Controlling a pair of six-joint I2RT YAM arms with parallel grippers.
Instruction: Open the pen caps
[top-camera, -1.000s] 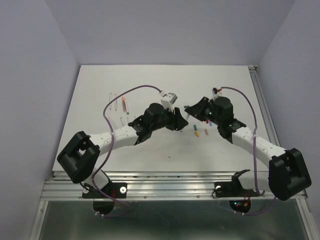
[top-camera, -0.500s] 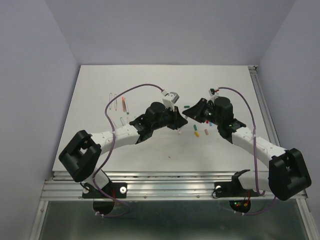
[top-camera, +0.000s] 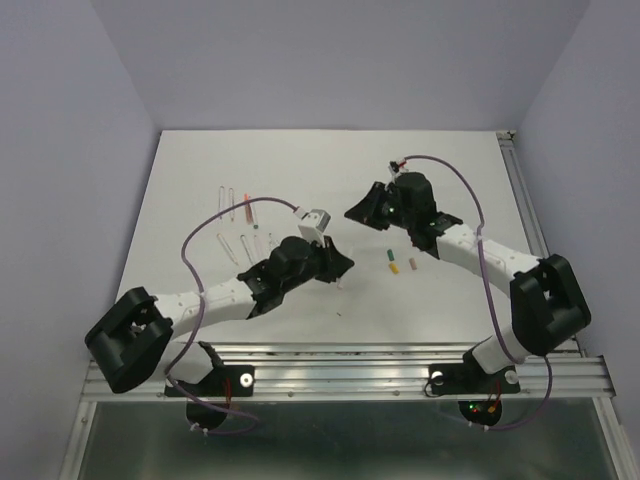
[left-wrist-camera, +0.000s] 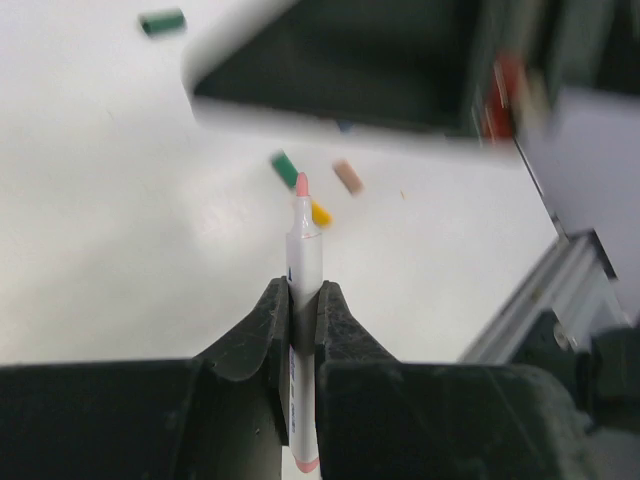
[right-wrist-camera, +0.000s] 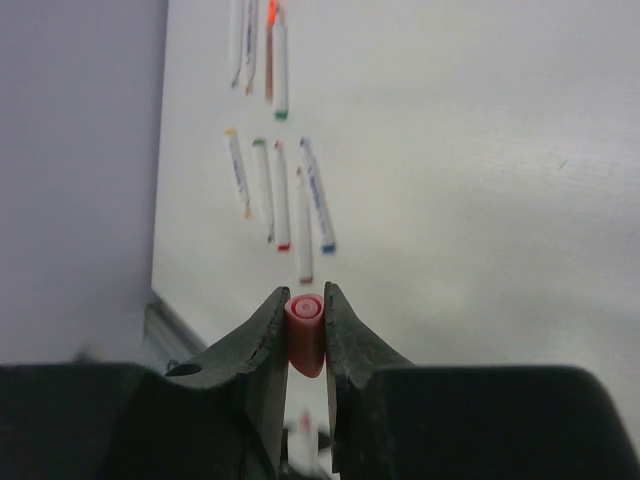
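My left gripper (top-camera: 341, 268) (left-wrist-camera: 303, 297) is shut on a white pen barrel (left-wrist-camera: 305, 262) with a bare pink tip that points away from the wrist. My right gripper (top-camera: 357, 211) (right-wrist-camera: 304, 302) is shut on a short pink pen cap (right-wrist-camera: 305, 335), its open end facing forward. The two grippers are apart, the right one farther back. Loose caps lie on the white table between the arms: green (top-camera: 389, 257) (left-wrist-camera: 285, 168), yellow (top-camera: 393, 267) (left-wrist-camera: 320, 213) and an orange-brown one (top-camera: 411, 264) (left-wrist-camera: 348, 176).
Several white pen barrels with coloured tips lie in rows at the table's left (top-camera: 245, 243) (right-wrist-camera: 283, 195), more farther back (top-camera: 233, 205) (right-wrist-camera: 262, 50). A dark green cap (left-wrist-camera: 162, 21) lies apart. The metal rail (top-camera: 350, 365) runs along the near edge.
The grippers, close together before, have drawn apart. The left one moved toward the near left with the pen barrel. The right one moved back and left with the pink cap.
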